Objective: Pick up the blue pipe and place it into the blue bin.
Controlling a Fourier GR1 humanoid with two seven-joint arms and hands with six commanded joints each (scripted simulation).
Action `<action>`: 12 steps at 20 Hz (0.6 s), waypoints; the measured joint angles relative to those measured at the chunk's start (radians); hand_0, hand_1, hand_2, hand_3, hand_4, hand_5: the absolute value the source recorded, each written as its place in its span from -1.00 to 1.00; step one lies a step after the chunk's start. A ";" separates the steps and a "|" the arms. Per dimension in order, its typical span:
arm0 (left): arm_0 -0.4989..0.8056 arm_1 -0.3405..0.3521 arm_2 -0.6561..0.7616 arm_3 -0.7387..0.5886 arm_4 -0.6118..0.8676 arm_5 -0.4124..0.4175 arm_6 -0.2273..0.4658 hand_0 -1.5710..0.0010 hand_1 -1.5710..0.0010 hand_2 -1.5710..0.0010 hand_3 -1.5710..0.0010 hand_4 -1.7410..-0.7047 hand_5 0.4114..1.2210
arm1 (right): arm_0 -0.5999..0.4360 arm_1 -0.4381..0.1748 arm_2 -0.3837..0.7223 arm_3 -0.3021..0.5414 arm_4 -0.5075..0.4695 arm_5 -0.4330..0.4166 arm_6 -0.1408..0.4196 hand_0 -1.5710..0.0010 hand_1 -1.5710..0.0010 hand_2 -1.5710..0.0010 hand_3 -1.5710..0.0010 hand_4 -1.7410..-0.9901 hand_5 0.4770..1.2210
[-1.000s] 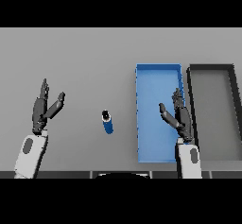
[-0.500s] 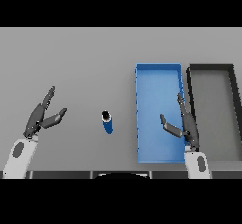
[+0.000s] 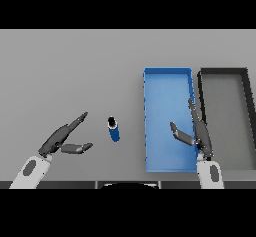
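A short blue pipe (image 3: 114,129) with a dark open end stands on the grey table, left of the blue bin (image 3: 167,76). My left hand (image 3: 62,138) is open at the lower left, fingers stretched toward the pipe with a gap of table between them. My right hand (image 3: 197,131) hovers open over the blue bin's right wall, thumb out to the left above the bin floor. Neither hand holds anything.
A dark grey bin (image 3: 223,72) sits right beside the blue bin, along the table's right side. Both bins hold nothing.
The left hand has turned and swung rightward and lower toward the pipe. The right hand has shifted slightly right and lower over the bin's right wall. The pipe has not moved.
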 measured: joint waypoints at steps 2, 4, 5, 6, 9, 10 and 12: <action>-0.002 -0.023 -0.039 -0.002 -0.038 0.002 0.022 1.00 1.00 1.00 1.00 0.16 -0.89 | 0.002 0.010 0.005 -0.007 -0.005 0.001 0.017 1.00 1.00 1.00 1.00 0.45 -0.62; -0.009 -0.051 -0.070 0.004 -0.056 -0.006 0.021 1.00 1.00 1.00 1.00 0.15 -0.90 | 0.002 0.021 0.013 0.004 0.002 -0.002 0.009 1.00 1.00 1.00 1.00 0.43 -0.62; -0.028 -0.073 -0.077 0.024 -0.057 -0.007 0.037 1.00 1.00 1.00 1.00 0.15 -0.90 | 0.015 0.019 0.013 -0.008 0.006 -0.004 -0.005 1.00 1.00 1.00 1.00 0.41 -0.60; -0.043 -0.096 -0.087 0.039 -0.064 -0.008 0.033 1.00 1.00 1.00 1.00 0.15 -0.90 | 0.001 0.021 0.012 -0.002 0.004 -0.004 0.006 1.00 1.00 1.00 1.00 0.39 -0.60; -0.086 -0.170 -0.116 0.096 -0.105 0.012 0.014 1.00 1.00 1.00 1.00 0.13 -0.88 | 0.006 0.027 0.015 -0.005 0.003 -0.004 0.014 1.00 1.00 1.00 1.00 0.41 -0.61; -0.089 -0.194 -0.123 0.105 -0.111 0.021 0.004 1.00 1.00 1.00 1.00 0.14 -0.88 | 0.000 0.020 0.008 -0.006 0.003 -0.006 0.020 1.00 1.00 1.00 1.00 0.44 -0.62; -0.116 -0.235 -0.124 0.149 -0.116 0.033 0.006 1.00 1.00 1.00 1.00 0.15 -0.88 | 0.003 0.013 0.004 -0.004 0.001 -0.003 0.021 1.00 1.00 1.00 1.00 0.43 -0.60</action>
